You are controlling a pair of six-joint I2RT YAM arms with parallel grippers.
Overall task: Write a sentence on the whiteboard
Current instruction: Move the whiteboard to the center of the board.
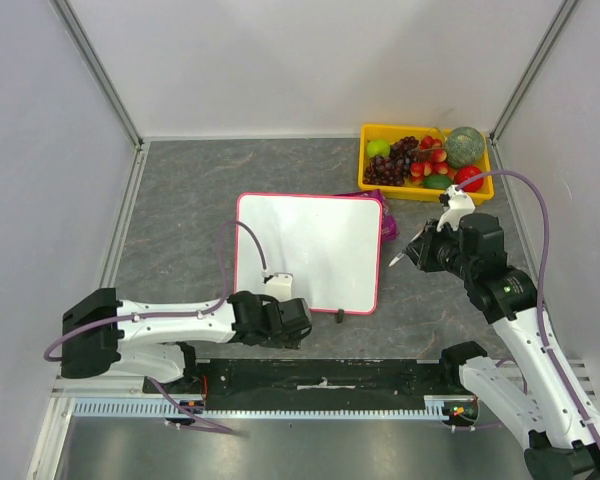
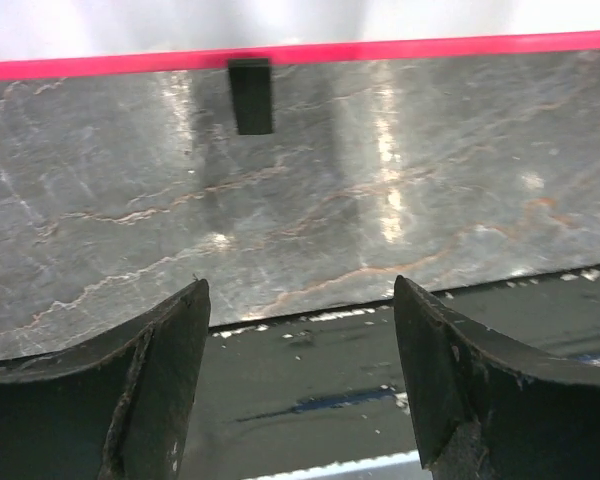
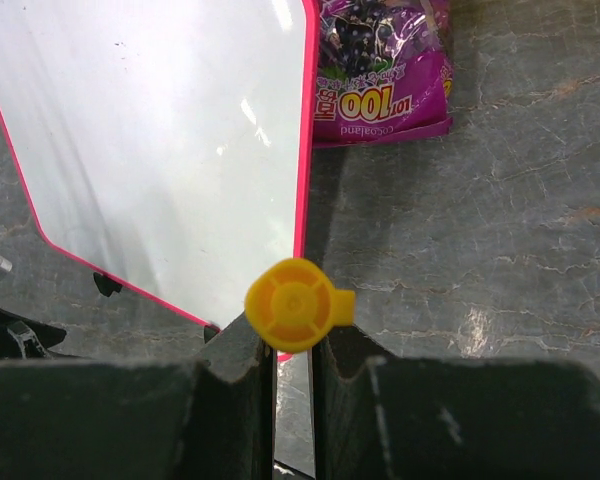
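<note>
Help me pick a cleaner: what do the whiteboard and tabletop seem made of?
Whiteboard: glossy coated white panel, streaked with glare. Its pink frame looks like plastic. Tabletop: grey, veined like marble, with shiny highlights. It could be stone or printed laminate; I can't tell which.

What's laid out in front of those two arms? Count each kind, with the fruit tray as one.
Whiteboard: 1
Marker: 1
Purple packet: 1
Fruit tray: 1
Total: 4
</note>
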